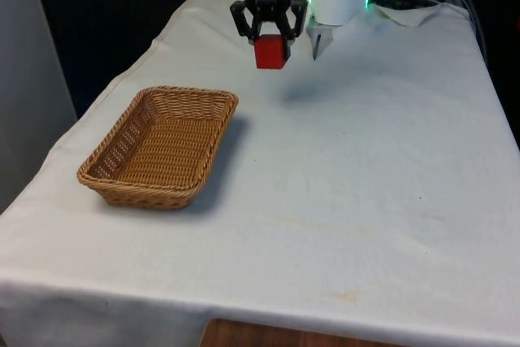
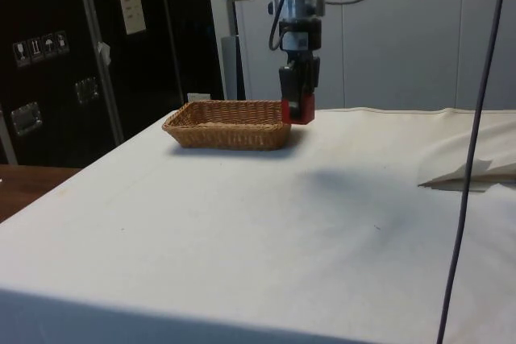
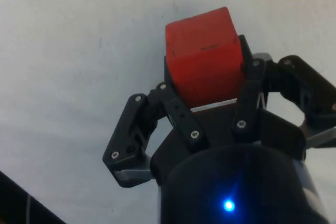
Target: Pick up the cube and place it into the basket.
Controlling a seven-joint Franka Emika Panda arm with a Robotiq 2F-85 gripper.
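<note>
The table [image 1: 366, 201] nearest the front view's camera is bare white cloth, lightly creased and with a few faint marks. Farther in, toward the front view's left edge of the table, sits a brown wicker basket [image 1: 160, 145], oblong, with nothing inside it. Beyond the basket, nearer the table's far end, the black gripper [image 1: 269, 36] hangs in the air above the cloth, pointing down. Its two fingers [image 3: 176, 114] are pinched on a red cube [image 1: 271, 51], one finger pressed against each of two opposite faces, and the cube's lower part sticks out below the fingertips. The cube is off the table, clear of the cloth, with a soft shadow on the surface beneath and beside it. In the front view the cube sits past the basket's far corner and higher than its rim, not over its opening.
</note>
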